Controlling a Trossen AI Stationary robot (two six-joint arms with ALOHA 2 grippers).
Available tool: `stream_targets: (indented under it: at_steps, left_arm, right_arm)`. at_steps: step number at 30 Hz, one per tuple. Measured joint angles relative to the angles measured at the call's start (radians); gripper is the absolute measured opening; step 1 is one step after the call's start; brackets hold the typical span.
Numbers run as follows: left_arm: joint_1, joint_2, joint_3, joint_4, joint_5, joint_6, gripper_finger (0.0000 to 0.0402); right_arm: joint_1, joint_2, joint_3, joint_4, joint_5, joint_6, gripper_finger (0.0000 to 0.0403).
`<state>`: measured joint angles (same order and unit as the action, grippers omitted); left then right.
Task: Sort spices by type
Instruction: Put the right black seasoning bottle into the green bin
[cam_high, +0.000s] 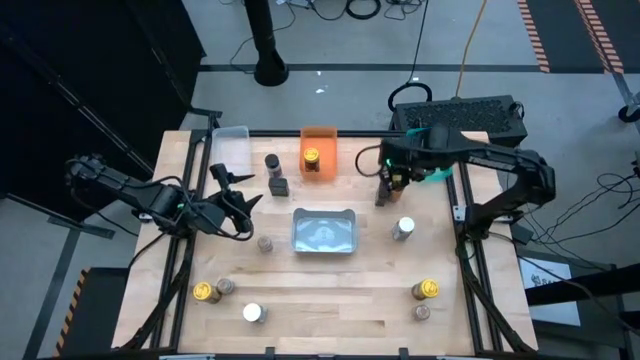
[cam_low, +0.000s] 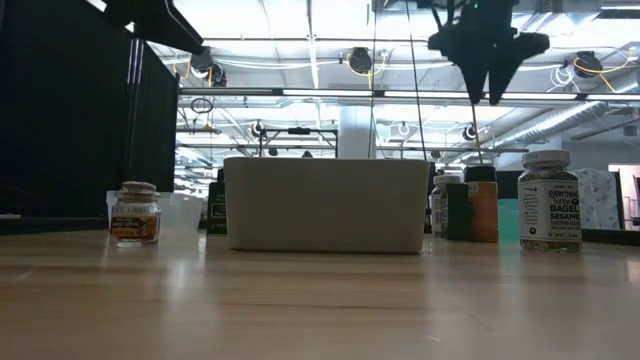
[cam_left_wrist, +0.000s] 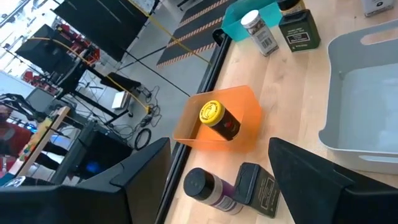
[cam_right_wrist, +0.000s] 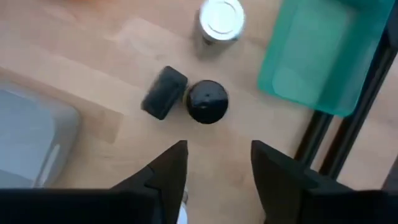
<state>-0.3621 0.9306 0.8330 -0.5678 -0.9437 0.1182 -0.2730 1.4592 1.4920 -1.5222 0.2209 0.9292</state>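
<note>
Small spice jars stand scattered on the wooden table. A yellow-lidded jar (cam_high: 312, 157) sits in the orange bin (cam_high: 320, 137). Left of that bin stand a black-lidded jar (cam_high: 272, 162) and a dark tin (cam_high: 278, 185). My right gripper (cam_right_wrist: 217, 155) hangs open and pointing down, high above another black-lidded jar (cam_right_wrist: 207, 101) and a dark tin (cam_right_wrist: 163, 92). A white-lidded jar (cam_right_wrist: 222, 18) and the teal bin (cam_right_wrist: 317, 56) are close by. My left gripper (cam_high: 245, 200) stands open over the table's left part and holds nothing.
A grey bin (cam_high: 323, 231) sits mid-table and a clear bin (cam_high: 230, 145) at the far left. More jars stand near the front edge, left (cam_high: 203, 291) (cam_high: 253, 313) and right (cam_high: 425, 290) (cam_high: 422, 312). A brown-lidded jar (cam_high: 265, 243) stands left of the grey bin.
</note>
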Motion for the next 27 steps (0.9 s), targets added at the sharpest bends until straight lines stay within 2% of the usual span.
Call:
stream_targets:
  at_steps: [4,10,18,27]
  left_arm:
    - [0.003,0.000,0.000,-0.002,0.032,-0.004,0.0279]
    - [0.003,0.000,0.000,-0.011,0.037,-0.007,0.0279]
    - [0.003,0.000,-0.017,-0.018,0.038,-0.008,0.0279]
    - [0.003,0.000,-0.019,-0.016,0.039,-0.026,0.0279]
  right_arm:
    - [-0.098,-0.003,-0.018,0.043,-0.082,-0.056,0.0211]
    - [-0.197,0.001,-0.062,0.111,-0.137,-0.100,0.0253]
    - [-0.240,0.002,-0.182,0.215,-0.242,-0.119,0.0261]
    - [-0.246,0.002,-0.281,0.291,-0.245,-0.089,0.0261]
